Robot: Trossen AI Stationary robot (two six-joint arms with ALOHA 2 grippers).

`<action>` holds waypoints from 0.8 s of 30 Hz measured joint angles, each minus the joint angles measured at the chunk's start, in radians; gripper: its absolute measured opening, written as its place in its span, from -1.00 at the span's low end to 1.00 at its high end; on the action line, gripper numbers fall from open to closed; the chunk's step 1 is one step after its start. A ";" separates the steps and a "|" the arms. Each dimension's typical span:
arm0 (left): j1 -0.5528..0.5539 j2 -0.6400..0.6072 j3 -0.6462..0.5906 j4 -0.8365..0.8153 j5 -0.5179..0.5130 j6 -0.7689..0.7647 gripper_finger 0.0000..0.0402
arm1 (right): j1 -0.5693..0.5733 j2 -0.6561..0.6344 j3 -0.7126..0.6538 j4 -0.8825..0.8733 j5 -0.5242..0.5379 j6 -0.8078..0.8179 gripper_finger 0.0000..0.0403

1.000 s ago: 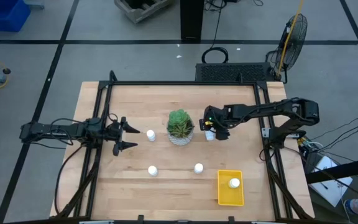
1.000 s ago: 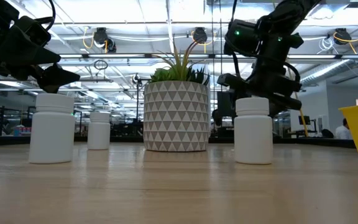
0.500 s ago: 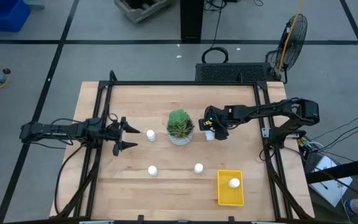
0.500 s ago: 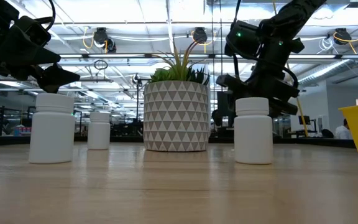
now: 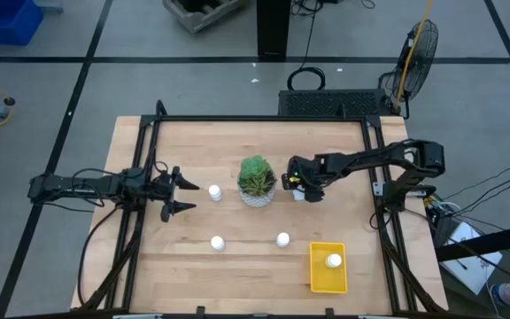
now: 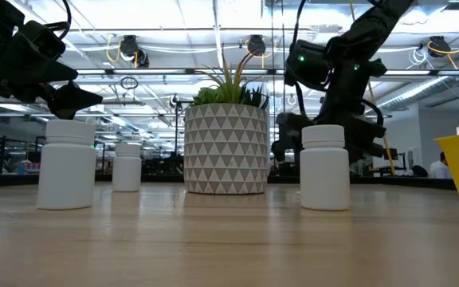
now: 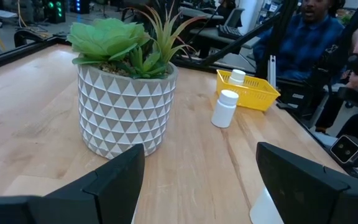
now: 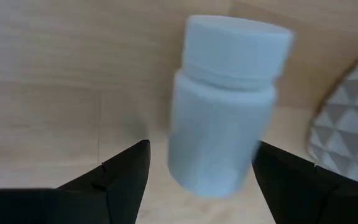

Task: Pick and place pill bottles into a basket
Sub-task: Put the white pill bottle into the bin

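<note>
Fingers of the left gripper (image 5: pixel 173 193) stand spread wide and hold nothing, well above the tabletop (image 5: pixel 193 142) on its left side, exactly where they were a second ago. Just past their tips stands a pill bottle (image 5: pixel 214 191), untouched and not between them. Nearer the front edge are two more bottles, one (image 5: pixel 218 242) left of centre and one (image 5: pixel 282 239) to its right, both upright and in the same spots as before.

At the centre sits the potted plant (image 5: pixel 257 180), green leaves in a white pot with a triangle pattern. Just right of it lies a fourth bottle (image 5: pixel 298 192) on its side, close to the pot but apart from it.

Over that bottle is the right gripper (image 5: pixel 303 186), and here is the one change: the arm has drawn in toward the plant and come lower since the earlier pictures (the low view shows its dark head sunk closer behind the bottle). In the right wrist view the bottle (image 8: pixel 225 106) lies on its side between the two parted fingers (image 8: pixel 124 174), with a gap of wood showing on each side, so nothing is gripped yet.

Near the front right corner lies the yellow basket (image 5: pixel 317 275), with a fifth bottle (image 5: pixel 333 260) already inside it, unmoved.
</note>
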 joint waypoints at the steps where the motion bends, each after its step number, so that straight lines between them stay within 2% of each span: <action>1: 0.000 0.000 0.000 0.000 0.000 0.000 0.55 | 0.001 0.003 0.000 0.009 0.012 0.004 0.34; 11: 0.000 0.000 0.000 0.000 0.000 -0.002 0.54 | 0.024 0.001 0.000 0.033 0.031 0.008 0.34; 19: 0.000 0.000 0.000 0.000 0.001 -0.018 0.54 | 0.107 0.001 0.000 0.033 0.040 0.110 0.34; 24: 0.000 0.000 0.000 0.000 0.002 -0.029 0.55 | 0.134 0.001 0.000 -0.009 0.088 0.149 0.34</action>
